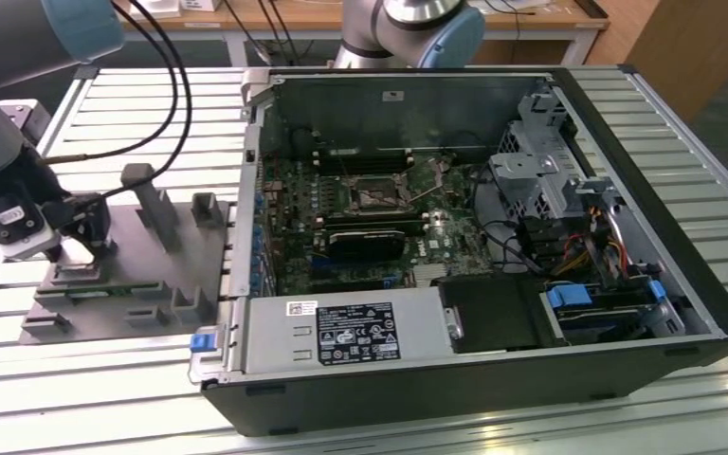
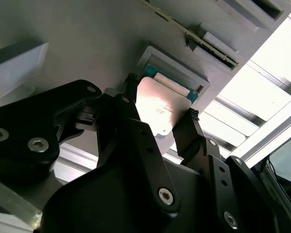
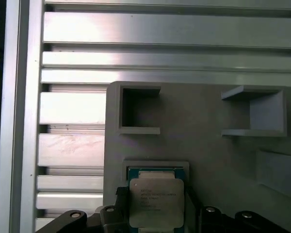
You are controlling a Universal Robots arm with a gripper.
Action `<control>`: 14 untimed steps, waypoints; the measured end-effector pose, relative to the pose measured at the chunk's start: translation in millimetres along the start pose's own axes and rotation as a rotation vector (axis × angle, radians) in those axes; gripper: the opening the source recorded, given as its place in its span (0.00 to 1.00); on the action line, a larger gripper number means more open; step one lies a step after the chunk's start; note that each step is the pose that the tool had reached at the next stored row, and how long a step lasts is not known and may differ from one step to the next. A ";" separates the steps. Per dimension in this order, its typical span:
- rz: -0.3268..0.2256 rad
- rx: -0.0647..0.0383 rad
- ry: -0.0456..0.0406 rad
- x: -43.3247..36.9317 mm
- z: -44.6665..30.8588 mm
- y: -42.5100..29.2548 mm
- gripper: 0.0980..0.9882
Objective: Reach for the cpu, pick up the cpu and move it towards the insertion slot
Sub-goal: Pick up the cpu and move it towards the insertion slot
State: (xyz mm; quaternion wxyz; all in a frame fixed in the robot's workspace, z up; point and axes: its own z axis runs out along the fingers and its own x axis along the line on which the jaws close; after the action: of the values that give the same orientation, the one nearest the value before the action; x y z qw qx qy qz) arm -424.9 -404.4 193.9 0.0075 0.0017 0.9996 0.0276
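The cpu is a flat silver square chip sitting between my two black fingers, one on each of two opposite edges. It hangs just above its square nest in the grey fixture plate, at the exterior view's left. My gripper is shut on the cpu. The insertion slot, a dark square framed in silver, lies on the motherboard inside the open computer case, well off toward the exterior view's right of the gripper.
Grey fixture blocks stand upright on the plate between the gripper and the case wall. A black card and drive cage sit inside the case. A second robot arm stands behind the case. The slatted aluminium table carries everything.
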 end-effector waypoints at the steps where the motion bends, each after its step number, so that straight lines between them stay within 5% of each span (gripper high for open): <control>1: 0.000 0.000 0.0000 0.0 -1.1 0.1 0.50; 14: 0.000 0.000 -0.0001 -0.3 -19.5 1.1 0.50</control>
State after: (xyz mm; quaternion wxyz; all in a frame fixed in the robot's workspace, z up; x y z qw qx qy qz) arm -425.0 -404.4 213.4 0.0076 0.0017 0.9996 0.0278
